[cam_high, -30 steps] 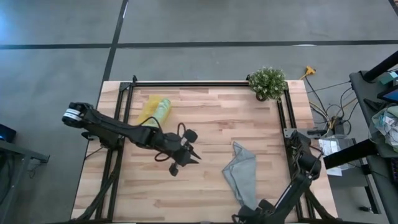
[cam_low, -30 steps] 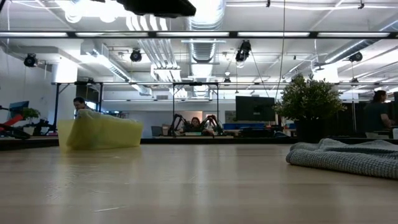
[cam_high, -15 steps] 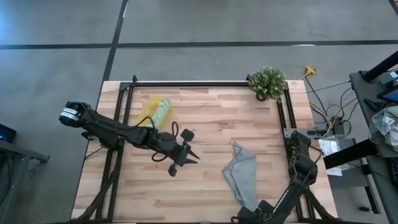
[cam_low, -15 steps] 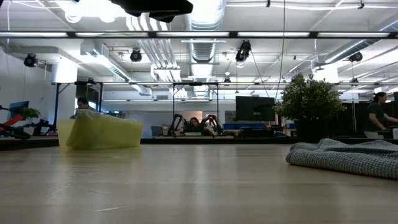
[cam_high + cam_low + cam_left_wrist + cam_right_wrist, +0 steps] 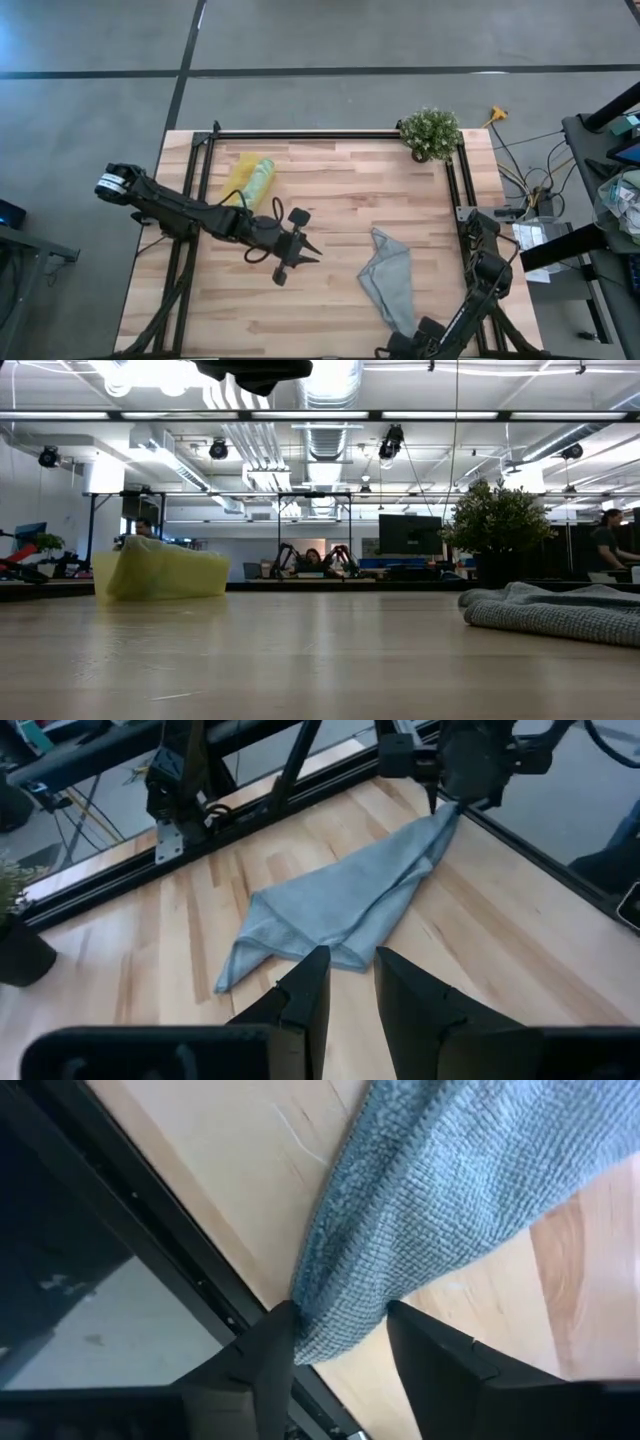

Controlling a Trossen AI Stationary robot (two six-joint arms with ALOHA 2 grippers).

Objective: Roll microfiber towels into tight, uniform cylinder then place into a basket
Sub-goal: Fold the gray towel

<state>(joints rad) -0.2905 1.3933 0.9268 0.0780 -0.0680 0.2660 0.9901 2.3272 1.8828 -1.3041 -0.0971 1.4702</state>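
The grey-blue towel (image 5: 388,282) lies crumpled in a long wedge on the table's right half, its narrow end toward the near edge. My right gripper (image 5: 340,1330) stands at that narrow end, near the table's near edge (image 5: 408,328), its fingers on either side of the cloth. My left gripper (image 5: 348,988) hangs above the table's middle (image 5: 300,250), open and holding nothing, pointing toward the towel (image 5: 340,905). The yellow basket (image 5: 240,178) stands at the far left with the rolled light green towel (image 5: 262,178) in it. My right gripper has the grey-blue towel's narrow near end (image 5: 345,1295) between its two fingers, bunched in several layers and filling the gap. The fingers (image 5: 275,1345) come steeply from above, pointing down. The rest of the towel lies slack on the table.
A potted plant (image 5: 430,133) stands at the far right corner. Black rails frame the table's far, left and right sides (image 5: 455,190). Bare wood lies between the basket and the towel (image 5: 340,200). In the low view the basket (image 5: 160,575) shows left, the towel (image 5: 550,615) right.
My right gripper has sunk a little toward the table at the towel's near end. The towel's folds have shifted slightly in the low view, its top settling lower. The towel stays in place on the table.
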